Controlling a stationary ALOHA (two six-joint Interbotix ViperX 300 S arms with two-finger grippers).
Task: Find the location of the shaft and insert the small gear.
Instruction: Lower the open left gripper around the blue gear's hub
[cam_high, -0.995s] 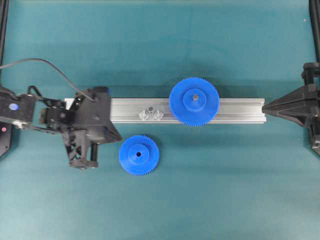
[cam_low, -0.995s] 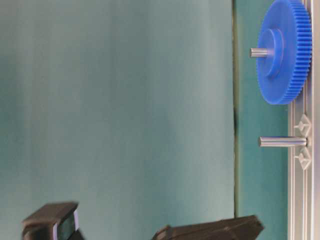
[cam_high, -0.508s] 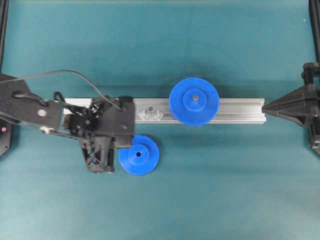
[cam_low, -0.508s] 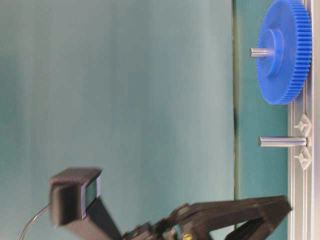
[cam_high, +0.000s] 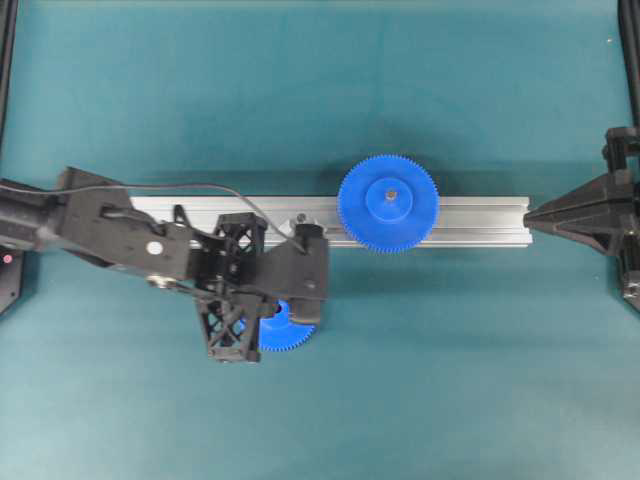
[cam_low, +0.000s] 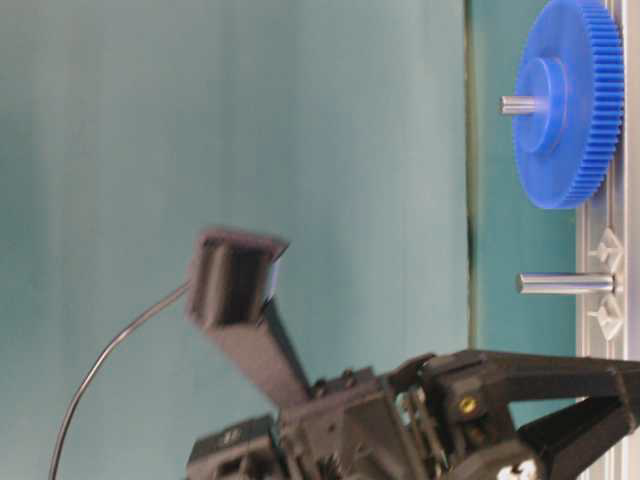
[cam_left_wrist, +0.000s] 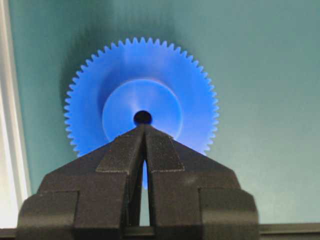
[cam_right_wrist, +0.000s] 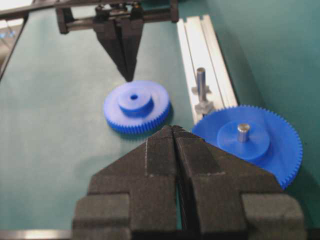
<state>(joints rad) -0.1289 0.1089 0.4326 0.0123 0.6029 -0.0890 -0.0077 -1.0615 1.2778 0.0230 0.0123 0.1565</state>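
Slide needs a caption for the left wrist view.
Shut left tool poised over small gear on teal mat.

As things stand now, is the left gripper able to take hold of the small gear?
Probably not yet. The left gripper hangs just above the small gear with nothing between them, but its jaws are shut. It would have to open them first. The shaft and the larger gear stand aside, on the aluminium rail.

A large blue gear (cam_high: 388, 203) sits on its pin on an aluminium rail (cam_high: 480, 221) lying across a teal mat (cam_high: 400, 80).
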